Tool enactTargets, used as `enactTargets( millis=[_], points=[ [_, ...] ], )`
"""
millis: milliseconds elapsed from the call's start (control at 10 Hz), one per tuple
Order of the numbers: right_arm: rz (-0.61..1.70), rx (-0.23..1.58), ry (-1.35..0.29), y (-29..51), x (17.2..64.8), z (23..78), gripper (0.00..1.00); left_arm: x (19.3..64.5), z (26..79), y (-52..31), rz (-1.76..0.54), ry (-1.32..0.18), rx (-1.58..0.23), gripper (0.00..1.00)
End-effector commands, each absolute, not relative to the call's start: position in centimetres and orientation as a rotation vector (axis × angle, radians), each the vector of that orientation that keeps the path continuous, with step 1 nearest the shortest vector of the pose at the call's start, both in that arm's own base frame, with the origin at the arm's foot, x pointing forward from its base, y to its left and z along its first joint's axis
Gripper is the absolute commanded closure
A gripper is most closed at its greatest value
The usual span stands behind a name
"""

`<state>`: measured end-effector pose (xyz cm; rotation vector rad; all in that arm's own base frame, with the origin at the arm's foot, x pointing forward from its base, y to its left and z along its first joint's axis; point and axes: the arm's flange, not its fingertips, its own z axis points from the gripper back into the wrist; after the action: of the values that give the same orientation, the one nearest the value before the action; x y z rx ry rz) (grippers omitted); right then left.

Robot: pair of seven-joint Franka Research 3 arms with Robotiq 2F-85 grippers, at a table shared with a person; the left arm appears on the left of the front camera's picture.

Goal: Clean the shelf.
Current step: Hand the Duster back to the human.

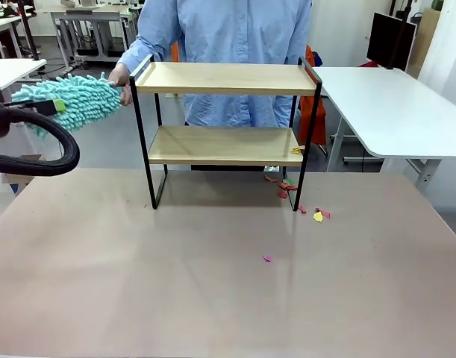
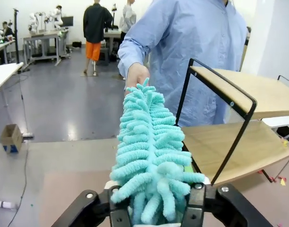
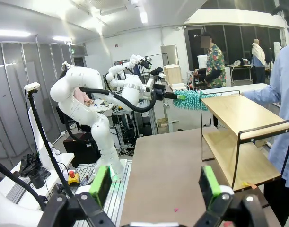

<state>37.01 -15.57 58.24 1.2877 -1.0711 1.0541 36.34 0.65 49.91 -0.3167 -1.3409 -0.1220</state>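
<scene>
- Your shelf stands upright toward the far side of the table, a little left of centre, with the person directly behind it.
- It is a small two-tier rack: two light wooden boards in a thin black metal frame, raised on legs. The top board looks bare; a small yellow scrap lies at the right end of the lower board.
- Coloured paper scraps lie on the table by the shelf's right front leg, with one pink scrap nearer you.
- Your left gripper sits left of the shelf at top-board height, its jaws either side of the base of a teal fluffy duster. Whether they are pressing on it, you cannot tell from these views.
- The person's hand is at the duster's far tip, beside the shelf's upper left corner.
- Your right gripper stands wide open with nothing between its green pads, well back from the shelf.
</scene>
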Motion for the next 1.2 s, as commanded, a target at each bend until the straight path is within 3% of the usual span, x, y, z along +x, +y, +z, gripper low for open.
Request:
enactTargets(
  millis=[0, 500, 800, 1100],
  points=[
    [1.065, 1.288, -1.075, -15.4, 36.8, 58.4, 0.00, 34.0, 53.9, 1.4, -0.082, -1.319, -0.300, 0.00],
    [1.065, 1.288, -1.075, -15.4, 36.8, 58.4, 0.00, 33.4, 65.1, 10.2, 0.207, -1.161, -0.532, 0.00],
    [1.065, 1.288, -1.075, -15.4, 36.8, 58.4, 0.00, 33.2, 67.4, 18.0, 0.375, -1.134, -0.540, 0.00],
    [1.065, 1.288, -1.075, -15.4, 36.8, 58.4, 0.00, 33.8, 66.0, 21.2, 0.442, -1.073, -0.528, 0.00]
  ],
)
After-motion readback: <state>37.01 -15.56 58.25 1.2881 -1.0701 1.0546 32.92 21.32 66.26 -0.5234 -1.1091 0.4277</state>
